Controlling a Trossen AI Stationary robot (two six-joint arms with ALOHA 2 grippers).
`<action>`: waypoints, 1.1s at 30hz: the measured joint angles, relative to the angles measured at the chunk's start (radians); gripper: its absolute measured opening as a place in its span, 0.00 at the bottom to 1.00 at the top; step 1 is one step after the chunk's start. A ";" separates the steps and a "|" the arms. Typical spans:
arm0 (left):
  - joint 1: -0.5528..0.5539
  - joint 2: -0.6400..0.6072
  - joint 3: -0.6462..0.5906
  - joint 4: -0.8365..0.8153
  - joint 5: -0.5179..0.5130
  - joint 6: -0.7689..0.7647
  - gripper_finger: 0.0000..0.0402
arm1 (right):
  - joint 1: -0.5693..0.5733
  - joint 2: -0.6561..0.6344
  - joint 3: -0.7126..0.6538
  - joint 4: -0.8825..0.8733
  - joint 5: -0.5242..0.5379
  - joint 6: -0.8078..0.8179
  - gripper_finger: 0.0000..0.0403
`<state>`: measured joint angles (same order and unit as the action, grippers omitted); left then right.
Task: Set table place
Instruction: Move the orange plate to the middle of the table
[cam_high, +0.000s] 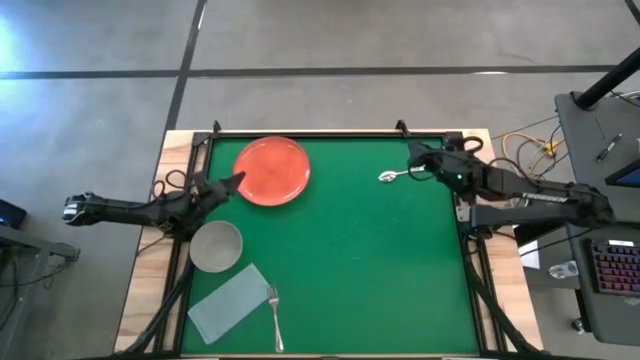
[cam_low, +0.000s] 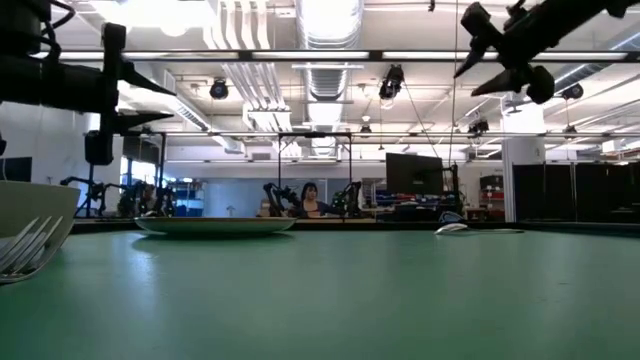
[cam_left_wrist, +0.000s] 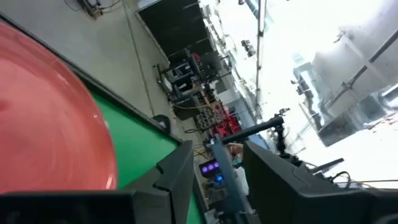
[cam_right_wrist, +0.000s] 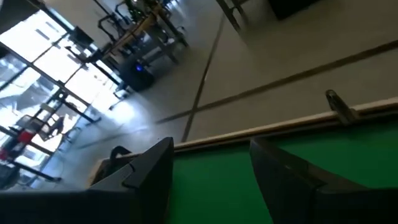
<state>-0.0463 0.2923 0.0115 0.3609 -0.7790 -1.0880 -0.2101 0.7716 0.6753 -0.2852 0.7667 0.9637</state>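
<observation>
- A pale grey-green napkin lies near the table's front left corner.
- A keyboard with red-lit keys sits on a desk beside the table's right edge.
- Yellow and white cables coil on the floor off the back right corner.
- A person sits far behind the table, among monitors.

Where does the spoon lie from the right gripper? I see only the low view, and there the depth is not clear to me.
Observer: From above, the spoon lies on the green table just beside the right gripper, on the side toward the plate.
Operator: And where is the left gripper?
Observer: The left gripper is at the plate's left edge; its wrist view shows open fingers with nothing between them.
</observation>
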 joint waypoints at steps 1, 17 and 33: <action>0.000 -0.002 -0.001 0.000 0.003 0.000 0.31 | 0.000 0.014 0.020 -0.004 -0.002 -0.003 0.51; 0.002 0.011 0.001 0.089 -0.176 -0.004 0.31 | -0.007 0.115 0.288 -0.013 -0.020 -0.388 0.51; 0.094 0.112 0.120 0.128 0.142 0.294 0.31 | -0.118 0.296 0.488 -0.469 0.031 -0.368 0.51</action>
<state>0.0472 0.4039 0.1319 0.4886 -0.6369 -0.7935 -0.3279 1.0679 1.1630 -0.7544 0.7981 0.5953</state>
